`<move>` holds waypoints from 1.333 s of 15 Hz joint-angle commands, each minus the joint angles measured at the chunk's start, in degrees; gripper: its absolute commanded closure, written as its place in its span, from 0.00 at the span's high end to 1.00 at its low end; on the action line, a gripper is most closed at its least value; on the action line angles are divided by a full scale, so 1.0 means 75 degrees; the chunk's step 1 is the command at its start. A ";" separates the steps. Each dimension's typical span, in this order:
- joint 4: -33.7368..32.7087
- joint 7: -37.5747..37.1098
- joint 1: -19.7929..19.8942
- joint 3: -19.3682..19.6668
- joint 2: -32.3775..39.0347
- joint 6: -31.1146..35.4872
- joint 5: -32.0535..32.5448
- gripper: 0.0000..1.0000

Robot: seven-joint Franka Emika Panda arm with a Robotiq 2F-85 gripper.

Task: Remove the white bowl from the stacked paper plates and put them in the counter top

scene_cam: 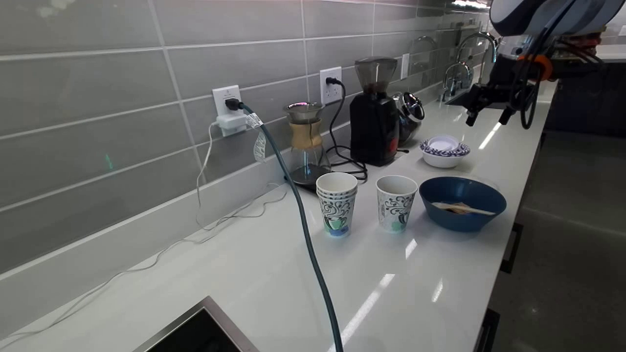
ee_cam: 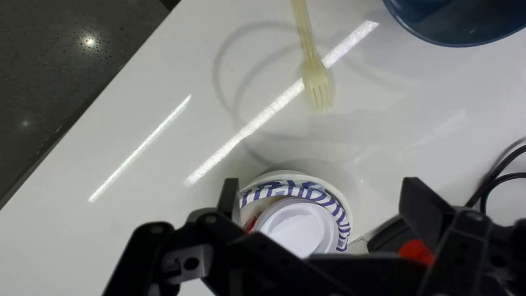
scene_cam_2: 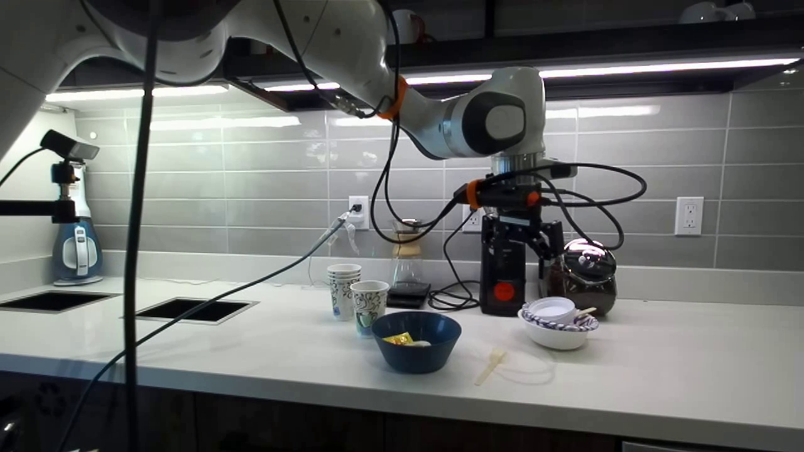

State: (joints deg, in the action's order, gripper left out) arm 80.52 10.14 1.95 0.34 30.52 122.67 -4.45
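Observation:
The small white bowl (scene_cam: 443, 142) sits on top of the stacked paper plates (scene_cam: 458, 151) with bluish print; it also shows in an exterior view (scene_cam_2: 553, 309) and the wrist view (ee_cam: 300, 228). The printed stack's striped rim (ee_cam: 287, 190) curls around the bowl in the wrist view. Both rest in a larger plain white bowl (scene_cam_2: 558, 339) on the glossy white counter top (scene_cam_2: 684, 358). My gripper (ee_cam: 321, 185) is open and empty above the stack, apart from it. Its left finger overlaps the stack's edge in the wrist view, and the gripper body hides the stack's lower part.
A dark blue bowl (scene_cam_2: 416, 351) with packets inside, patterned paper cups (scene_cam: 337, 205) and a fork (scene_cam_2: 491, 365) are nearby. A black grinder (scene_cam: 374, 122), a glass jar (scene_cam_2: 587, 276) and a carafe (scene_cam: 306, 142) stand along the wall. A cable (scene_cam: 313, 244) crosses the counter.

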 commanded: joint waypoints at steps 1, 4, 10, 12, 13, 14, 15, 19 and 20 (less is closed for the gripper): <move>-0.0758 0.0091 0.0146 -0.0026 0.0779 0.0435 0.0169 1.00; -0.1311 0.0045 0.0224 -0.0024 0.1372 0.0915 0.0187 1.00; -0.2839 -0.0025 0.0253 -0.0124 0.2658 0.1135 0.0138 0.99; -0.3321 -0.0061 0.0267 -0.0167 0.3040 0.1192 0.0094 0.96; -0.3543 -0.0089 0.0269 -0.0187 0.3217 0.1200 0.0073 0.93; -0.3755 -0.0115 0.0281 -0.0228 0.3387 0.1220 0.0027 0.92; -0.3953 -0.0141 0.0292 -0.0268 0.3542 0.1233 -0.0017 0.88; -0.4554 -0.0199 0.0272 -0.0448 0.4052 0.1241 -0.0106 0.63; -0.4685 -0.0214 0.0266 -0.0482 0.4148 0.1203 -0.0110 0.60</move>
State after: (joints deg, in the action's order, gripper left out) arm 51.97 9.28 3.57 -1.82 57.19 132.00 -4.48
